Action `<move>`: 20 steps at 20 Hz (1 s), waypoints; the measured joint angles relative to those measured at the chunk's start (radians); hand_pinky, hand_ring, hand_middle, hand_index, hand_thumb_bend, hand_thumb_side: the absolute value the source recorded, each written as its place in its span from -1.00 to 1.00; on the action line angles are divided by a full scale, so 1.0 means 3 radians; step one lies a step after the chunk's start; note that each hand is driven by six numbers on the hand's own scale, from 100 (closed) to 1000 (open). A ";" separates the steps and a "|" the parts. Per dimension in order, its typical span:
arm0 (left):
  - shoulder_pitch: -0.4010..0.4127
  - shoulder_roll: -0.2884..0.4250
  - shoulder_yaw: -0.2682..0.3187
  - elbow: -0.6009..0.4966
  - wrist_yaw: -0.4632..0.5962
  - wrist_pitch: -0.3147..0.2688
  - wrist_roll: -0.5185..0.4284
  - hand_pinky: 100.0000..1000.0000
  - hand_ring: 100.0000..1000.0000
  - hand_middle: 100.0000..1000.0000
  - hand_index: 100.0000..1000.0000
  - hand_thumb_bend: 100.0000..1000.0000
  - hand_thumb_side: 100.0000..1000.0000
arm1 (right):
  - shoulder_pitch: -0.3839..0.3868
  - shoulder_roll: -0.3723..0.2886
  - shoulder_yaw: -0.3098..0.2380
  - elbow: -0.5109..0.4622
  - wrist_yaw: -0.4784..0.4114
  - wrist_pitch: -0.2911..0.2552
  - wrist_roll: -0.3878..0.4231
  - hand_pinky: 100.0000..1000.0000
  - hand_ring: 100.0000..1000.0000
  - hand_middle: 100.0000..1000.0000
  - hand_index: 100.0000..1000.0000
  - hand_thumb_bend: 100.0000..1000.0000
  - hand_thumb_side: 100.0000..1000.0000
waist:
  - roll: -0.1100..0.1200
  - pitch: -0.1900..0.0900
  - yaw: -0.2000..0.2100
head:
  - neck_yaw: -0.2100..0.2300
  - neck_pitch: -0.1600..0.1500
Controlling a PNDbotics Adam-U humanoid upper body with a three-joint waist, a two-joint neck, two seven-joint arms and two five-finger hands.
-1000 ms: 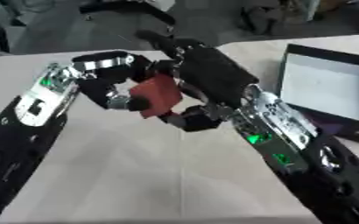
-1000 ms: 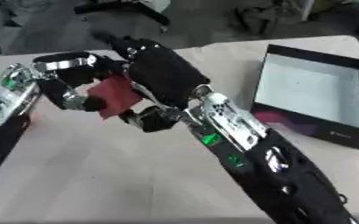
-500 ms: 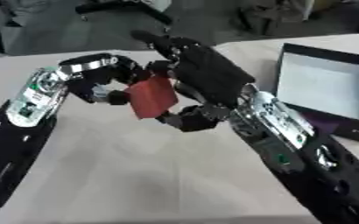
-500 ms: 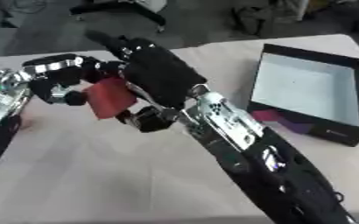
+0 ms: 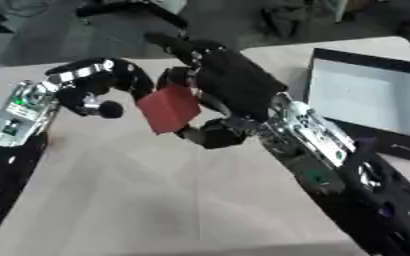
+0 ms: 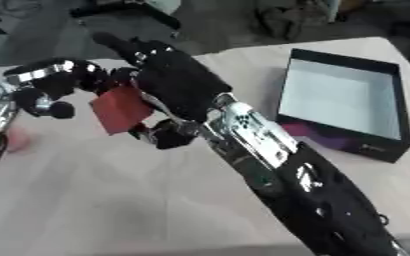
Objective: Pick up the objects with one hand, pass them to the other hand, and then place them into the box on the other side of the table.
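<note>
Your right hand (image 5: pixel 230 85) holds the red block (image 5: pixel 169 109) above the table (image 5: pixel 130 200), fingers curled around it. Your left hand (image 5: pixel 99 82) is curled just beside it, seemingly holding nothing. The box (image 6: pixel 344 102) sits open near the table's right edge, well apart.

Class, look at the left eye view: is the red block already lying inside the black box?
No: the red block is up between the left hand and right hand, apart from the black box.

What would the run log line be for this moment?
phase: handover above table | red block: held by right hand | right robot hand: curled round it | left robot hand: curled beside it, contact unclear | box: open, right side
</note>
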 measured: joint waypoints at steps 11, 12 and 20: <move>0.1060 0.0569 0.0984 -0.0456 -0.0059 -0.0102 0.1078 0.04 0.01 0.04 0.40 0.02 0.01 | 0.0260 -0.0639 -0.1187 0.1276 -0.0488 0.1296 -0.1550 0.10 0.41 1.00 -0.47 -0.27 -1.00 | 0.0033 0.0004 0.0022 | -0.0476 0.0001; 0.1145 0.0568 0.1045 -0.0516 -0.0064 -0.0072 0.1175 0.05 0.01 0.04 0.40 0.02 0.02 | 0.0248 -0.0654 -0.1280 0.1487 -0.0591 0.1399 -0.1737 0.09 0.40 1.00 -0.43 -0.07 -0.97 | 0.0038 0.0005 0.0027 | -0.0501 0.0001; 0.1452 0.0475 0.1278 -0.0778 -0.0235 0.0053 0.1445 0.05 0.02 0.05 0.41 0.06 0.02 | -0.0084 -0.0699 -0.1523 0.3043 -0.0694 0.1673 -0.1736 0.70 0.78 1.00 0.90 0.95 -0.44 | 0.0045 0.0005 0.0105 | -0.0631 0.0001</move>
